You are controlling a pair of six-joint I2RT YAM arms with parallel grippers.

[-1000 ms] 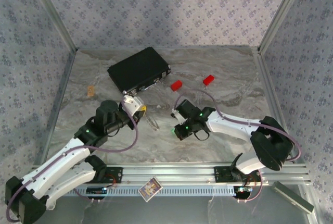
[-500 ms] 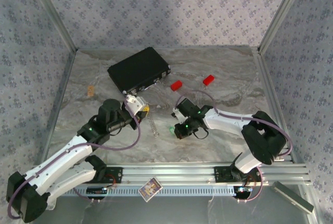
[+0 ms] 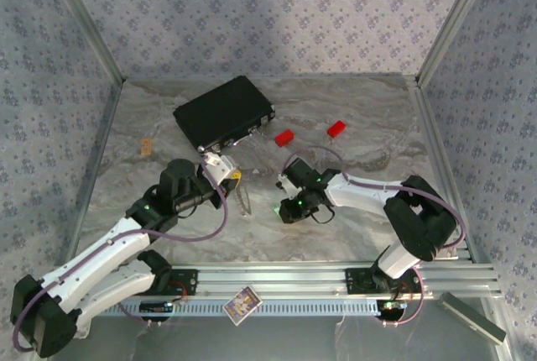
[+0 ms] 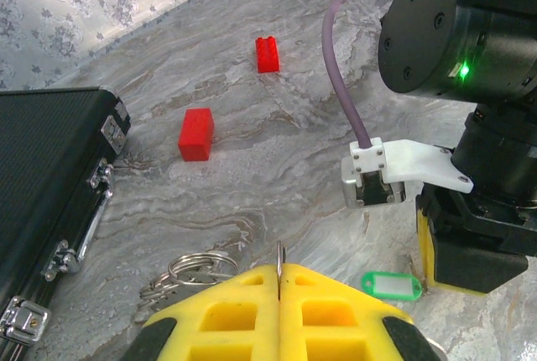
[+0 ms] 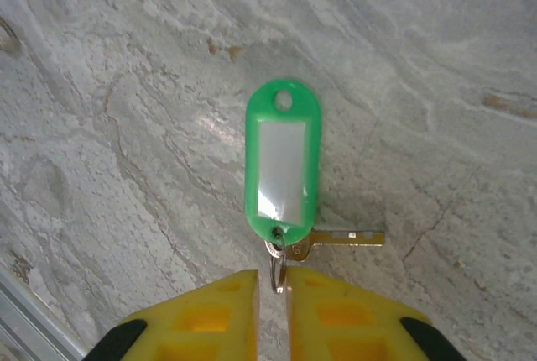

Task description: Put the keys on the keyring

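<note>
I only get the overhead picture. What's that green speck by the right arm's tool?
Observer: A green tag, lying flat, with a small key poking out beside its near end.
Operator: Is the tool gripping it?
Observer: The right tool has its fingers slightly apart, the tag's little ring between them.
Operator: And the left tool?
Observer: The left tool is shut on a thin metal loop.

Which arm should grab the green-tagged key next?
Right. The right tool sits directly at the green tag, jaws slightly apart at its ring end. The left tool is shut on the thin metal keyring, so it looks occupied.
</note>
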